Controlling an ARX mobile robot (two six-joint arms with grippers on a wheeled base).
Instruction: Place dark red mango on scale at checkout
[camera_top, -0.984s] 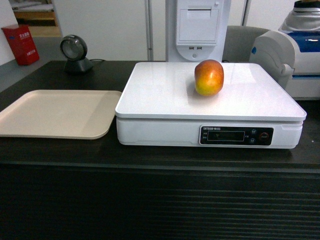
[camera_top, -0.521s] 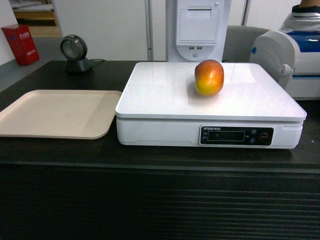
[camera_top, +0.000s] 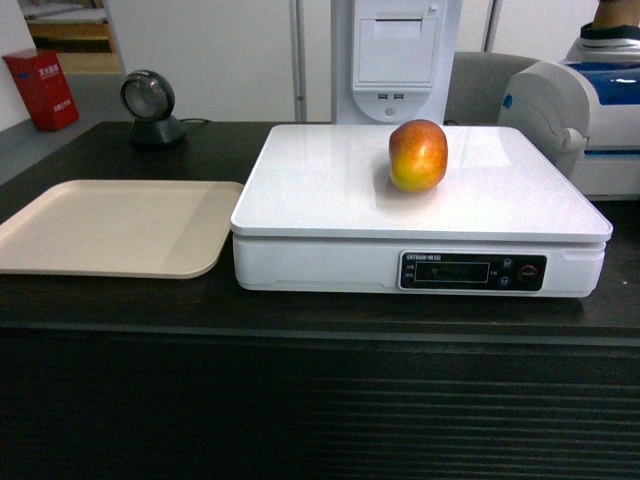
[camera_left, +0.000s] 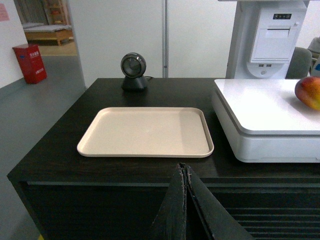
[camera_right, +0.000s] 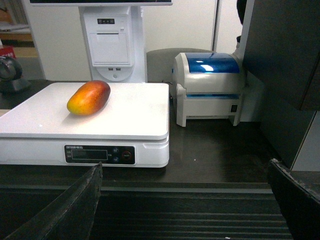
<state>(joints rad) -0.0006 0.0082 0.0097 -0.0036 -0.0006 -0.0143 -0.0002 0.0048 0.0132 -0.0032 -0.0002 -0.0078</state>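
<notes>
One red-orange and yellow mango (camera_top: 418, 154) on scale (camera_top: 330, 190); display label illegible.

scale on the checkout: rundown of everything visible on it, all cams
The scale is a large white boxy unit, plastic by the look, with a flat, glossy square platform and a dark front display panel with buttons, unlit as far as can be told. It sits level on the dark checkout counter, right beside the beige tray; contact between them is unclear. The red-orange and yellow mango lies on the platform, toward its rear. Neither gripper touches it.
</notes>
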